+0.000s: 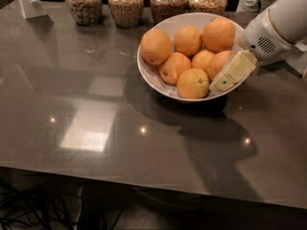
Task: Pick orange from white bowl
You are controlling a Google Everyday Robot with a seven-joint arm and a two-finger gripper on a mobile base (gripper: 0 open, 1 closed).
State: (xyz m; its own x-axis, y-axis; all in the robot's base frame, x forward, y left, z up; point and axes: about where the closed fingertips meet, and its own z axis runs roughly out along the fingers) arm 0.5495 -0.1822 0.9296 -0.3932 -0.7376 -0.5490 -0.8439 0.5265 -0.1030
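The white bowl stands on the dark table at the back right and holds several oranges. The orange, large and deep reddish-orange, lies at the bowl's right side, behind a smaller yellower orange with a stem dimple. My gripper reaches in from the right on the white arm. Its cream tip hangs over the bowl's right rim, just in front of and to the right of the orange, covering part of it. It holds nothing that I can see.
Several glass jars of grain stand in a row behind the bowl. A white stand is at the back left. The table's front edge runs across the bottom, with cables on the floor below.
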